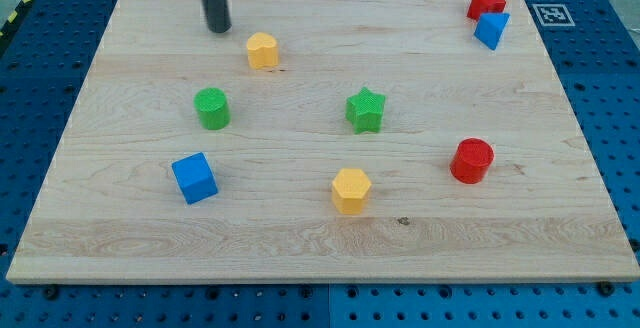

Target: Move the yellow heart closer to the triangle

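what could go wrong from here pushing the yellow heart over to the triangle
1. My tip sits to the upper left of the yellow heart; an off-centre push could spin it or let it slip aside.
2. The blue triangle touches the red star near the board's top right corner, so overshooting could knock either one toward the edge.

All that shows of the arm is a straight rod, dark grey to black, round and smooth (a faint sheen runs down its side), ending in my tip (219,30), cut blunt.
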Motion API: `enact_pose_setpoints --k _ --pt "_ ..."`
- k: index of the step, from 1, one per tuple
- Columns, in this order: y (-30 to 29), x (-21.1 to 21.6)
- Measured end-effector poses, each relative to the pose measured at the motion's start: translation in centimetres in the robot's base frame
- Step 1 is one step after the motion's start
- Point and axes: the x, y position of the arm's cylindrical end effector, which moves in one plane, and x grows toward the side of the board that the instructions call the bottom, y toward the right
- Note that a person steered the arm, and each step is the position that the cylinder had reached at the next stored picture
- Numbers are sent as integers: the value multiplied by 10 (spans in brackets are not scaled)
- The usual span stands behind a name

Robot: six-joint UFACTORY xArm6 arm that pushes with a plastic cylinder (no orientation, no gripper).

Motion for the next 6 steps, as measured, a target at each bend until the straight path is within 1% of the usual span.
enact_pose_setpoints --k 1,2,3,4,5,6 --pt "1 11" --pt "17 24" --pt "44 40" --pt "76 42" --pt "113 55" --pt "148 84"
